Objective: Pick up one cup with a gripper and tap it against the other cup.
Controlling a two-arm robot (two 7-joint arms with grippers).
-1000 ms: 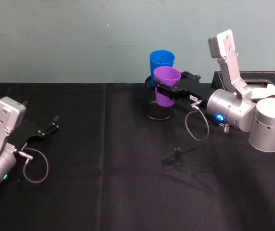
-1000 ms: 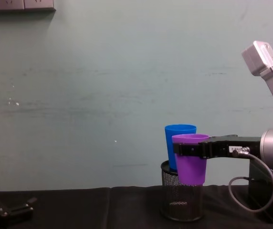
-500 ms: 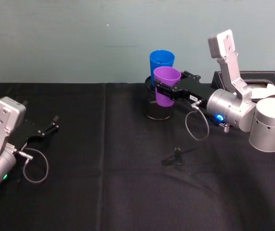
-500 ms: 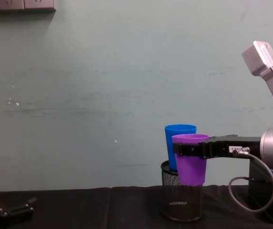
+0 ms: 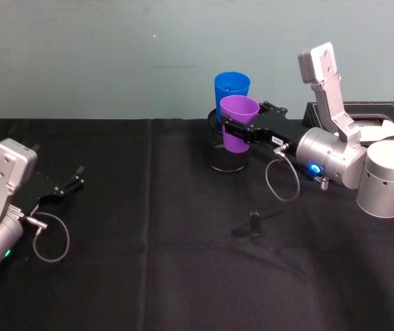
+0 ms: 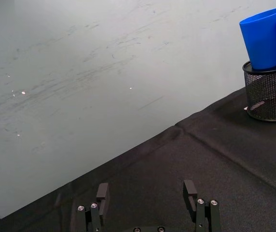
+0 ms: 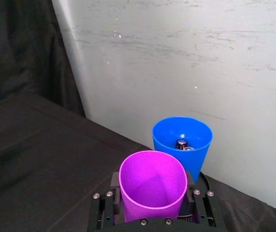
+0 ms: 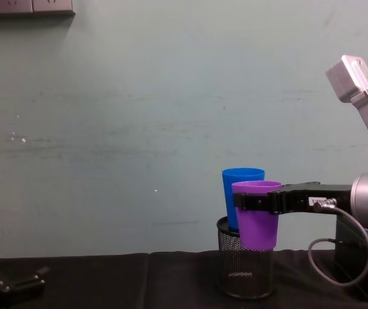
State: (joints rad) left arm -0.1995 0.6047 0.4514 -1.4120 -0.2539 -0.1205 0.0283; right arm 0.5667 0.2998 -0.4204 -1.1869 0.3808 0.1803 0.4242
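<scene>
Two cups are involved. The purple cup (image 5: pixel 239 123) is held upright, clear of the counter (image 5: pixel 183 234), pinched near its rim by the right end effector (image 5: pixel 233 128), jaws closed on either side. It hangs just in front of the blue cup (image 5: pixel 231 88), which stands on the black mesh pen holder (image 5: pixel 224 153); whether the two touch cannot be determined. Small items lie inside the blue cup. Judgement: lift complete, tap in hand. Next move calls for a short, level advance toward the blue cup, gentle enough not to topple it. The left end effector (image 5: pixel 69 183) rests spread on the counter, well apart.
</scene>
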